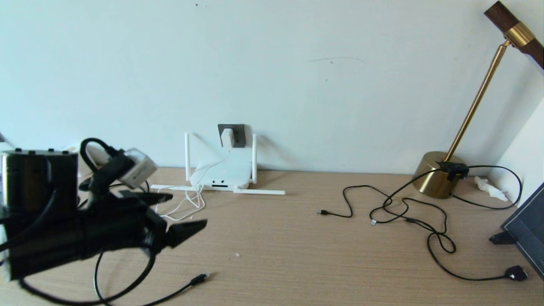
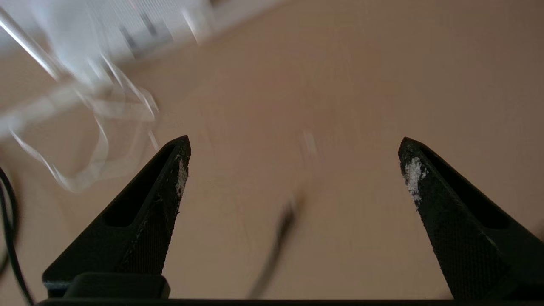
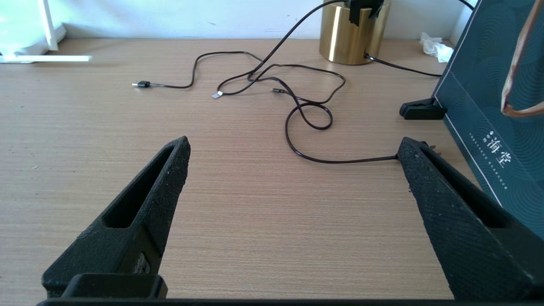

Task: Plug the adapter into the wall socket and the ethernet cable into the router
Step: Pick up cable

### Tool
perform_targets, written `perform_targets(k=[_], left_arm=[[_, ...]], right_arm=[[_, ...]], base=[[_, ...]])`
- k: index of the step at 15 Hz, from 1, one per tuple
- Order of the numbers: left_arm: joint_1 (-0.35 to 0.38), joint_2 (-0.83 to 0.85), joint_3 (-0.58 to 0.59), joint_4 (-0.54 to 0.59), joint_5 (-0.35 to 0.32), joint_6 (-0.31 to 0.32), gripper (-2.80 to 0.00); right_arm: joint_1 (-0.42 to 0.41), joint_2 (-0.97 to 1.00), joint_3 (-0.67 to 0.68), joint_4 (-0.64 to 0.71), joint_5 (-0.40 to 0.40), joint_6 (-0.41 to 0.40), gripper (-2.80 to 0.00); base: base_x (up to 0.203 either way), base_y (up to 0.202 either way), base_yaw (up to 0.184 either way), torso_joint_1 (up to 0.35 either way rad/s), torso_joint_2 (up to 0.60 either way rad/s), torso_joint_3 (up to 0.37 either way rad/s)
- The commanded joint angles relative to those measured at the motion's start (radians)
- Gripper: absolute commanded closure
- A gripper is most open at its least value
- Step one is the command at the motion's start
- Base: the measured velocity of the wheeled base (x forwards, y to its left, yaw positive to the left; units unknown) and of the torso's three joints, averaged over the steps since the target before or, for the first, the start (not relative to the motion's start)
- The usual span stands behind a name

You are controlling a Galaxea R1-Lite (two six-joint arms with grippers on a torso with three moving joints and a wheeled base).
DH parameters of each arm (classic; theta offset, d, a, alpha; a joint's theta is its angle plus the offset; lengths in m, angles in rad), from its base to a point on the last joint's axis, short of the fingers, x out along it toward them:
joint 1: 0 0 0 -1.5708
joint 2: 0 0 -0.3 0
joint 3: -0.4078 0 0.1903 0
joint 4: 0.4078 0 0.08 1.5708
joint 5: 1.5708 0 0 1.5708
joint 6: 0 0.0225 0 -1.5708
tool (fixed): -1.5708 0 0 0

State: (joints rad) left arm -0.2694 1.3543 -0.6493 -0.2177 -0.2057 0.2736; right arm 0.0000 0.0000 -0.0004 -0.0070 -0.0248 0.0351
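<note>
The white adapter (image 1: 227,138) sits plugged into the dark grey wall socket (image 1: 239,136), and its thin white cord (image 1: 187,204) trails down to the desk. Below them lies the white router (image 1: 221,174), two antennas upright and two flat; it is blurred in the left wrist view (image 2: 106,29). The black ethernet cable (image 1: 199,279) lies loose near the desk's front edge, its clear tip pointing right. My left gripper (image 1: 187,212) hovers open above the desk, left of the router, and the cable's blurred plug (image 2: 284,221) lies below, between its fingers. My right gripper (image 3: 293,140) is open over bare desk.
Thin black cables (image 1: 403,212) sprawl across the right half of the desk and end in a black plug (image 1: 516,273). A brass lamp base (image 1: 437,174) stands at the back right, with crumpled tissue (image 1: 488,187) beside it. A dark teal box (image 3: 488,106) leans at the right edge.
</note>
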Motion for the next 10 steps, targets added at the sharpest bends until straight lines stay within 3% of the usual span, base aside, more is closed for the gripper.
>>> perform_targets(k=[1, 2, 4, 6, 7, 10], left_arm=[[0.001, -0.138, -0.015, 0.623, -0.024, 0.218, -2.80], [0.002, -0.117, -0.012, 0.648, -0.017, 0.315, -2.80], [0.002, -0.027, -0.014, 0.667, 0.097, 0.490, -2.80], [0.003, 0.043, -0.034, 0.674, 0.158, 0.677, -2.80], [0.004, 0.061, -0.037, 0.683, 0.167, 0.724, -2.80], [0.012, 0.081, -0.060, 0.728, 0.169, 0.759, -2.80]], right_arm=[[0.000, 0.000, 0.000, -0.001, 0.000, 0.001, -2.80], [0.000, 0.000, 0.000, -0.001, -0.001, 0.002, -2.80], [0.000, 0.000, 0.000, -0.001, 0.000, 0.000, -2.80], [0.000, 0.000, -0.001, -0.001, -0.001, 0.001, -2.80], [0.000, 0.000, 0.000, -0.001, 0.000, 0.000, -2.80], [0.000, 0.000, 0.000, -0.001, 0.000, 0.000, -2.80]], base=[[0.000, 0.000, 0.000, 0.000, 0.00, 0.000], [0.000, 0.000, 0.000, 0.000, 0.00, 0.000], [0.000, 0.000, 0.000, 0.000, 0.00, 0.000], [0.000, 0.000, 0.000, 0.000, 0.00, 0.000], [0.000, 0.000, 0.000, 0.000, 0.00, 0.000], [0.000, 0.000, 0.000, 0.000, 0.00, 0.000]])
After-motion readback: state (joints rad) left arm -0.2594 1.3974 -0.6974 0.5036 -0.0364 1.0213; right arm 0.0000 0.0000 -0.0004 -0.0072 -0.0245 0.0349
